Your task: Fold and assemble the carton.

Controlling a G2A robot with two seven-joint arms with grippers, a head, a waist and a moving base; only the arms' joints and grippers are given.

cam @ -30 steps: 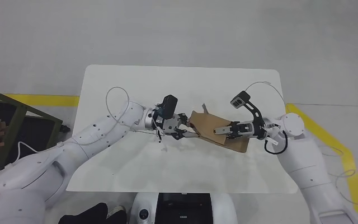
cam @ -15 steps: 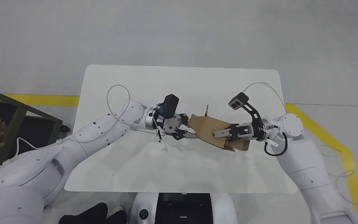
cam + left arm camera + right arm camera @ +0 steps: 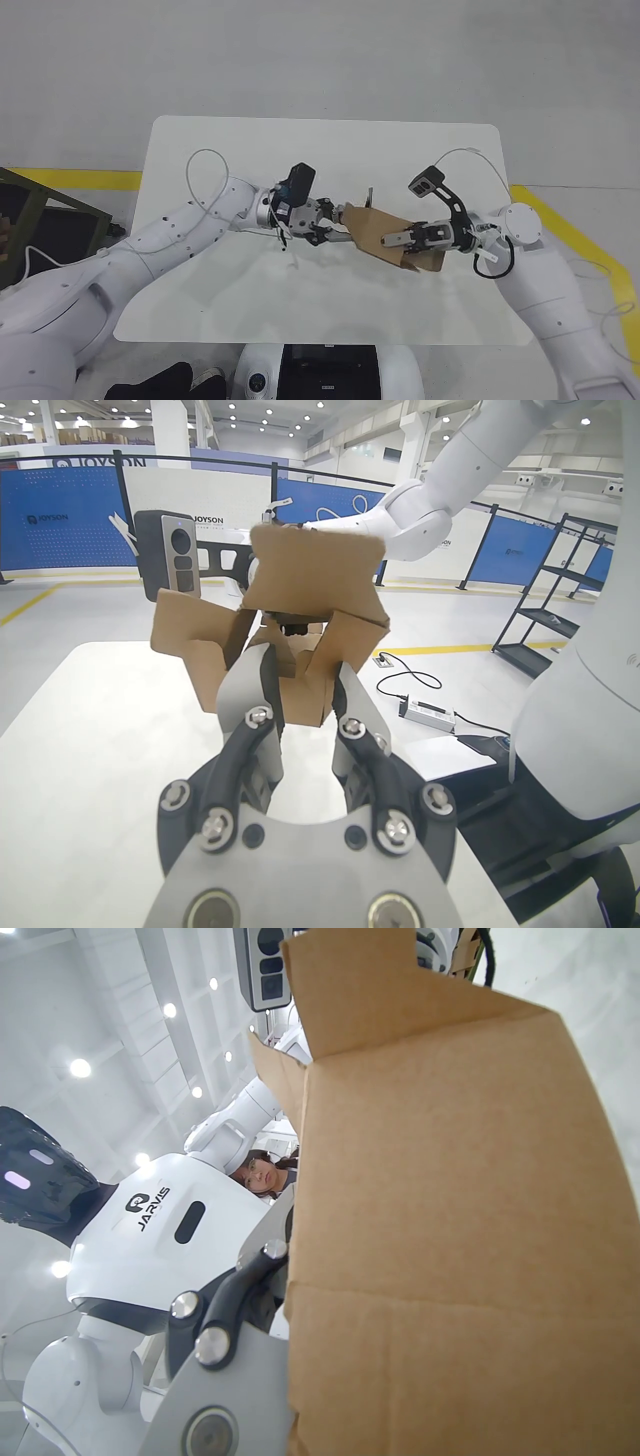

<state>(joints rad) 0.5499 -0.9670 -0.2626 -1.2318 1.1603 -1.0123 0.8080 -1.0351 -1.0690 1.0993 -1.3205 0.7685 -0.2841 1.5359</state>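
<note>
Cardboard carton (image 3: pixel 372 226) between left tool (image 3: pixel 301 667) and right tool (image 3: pixel 388 240), over white table (image 3: pixel 200 150).

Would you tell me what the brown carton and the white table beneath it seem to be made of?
The brown carton looks like corrugated cardboard, matte and unprinted: creased fold lines, thick cut edges. The white table looks like smooth laminate or painted board, faintly glossy; its core cannot be told.

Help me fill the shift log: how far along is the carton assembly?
Done: the carton is opened out from flat and held up above the table. In hand: the left gripper is part open at its near end, and the right gripper grips the far wall. Left: the end flaps stand open, so neither end is closed yet.
</note>
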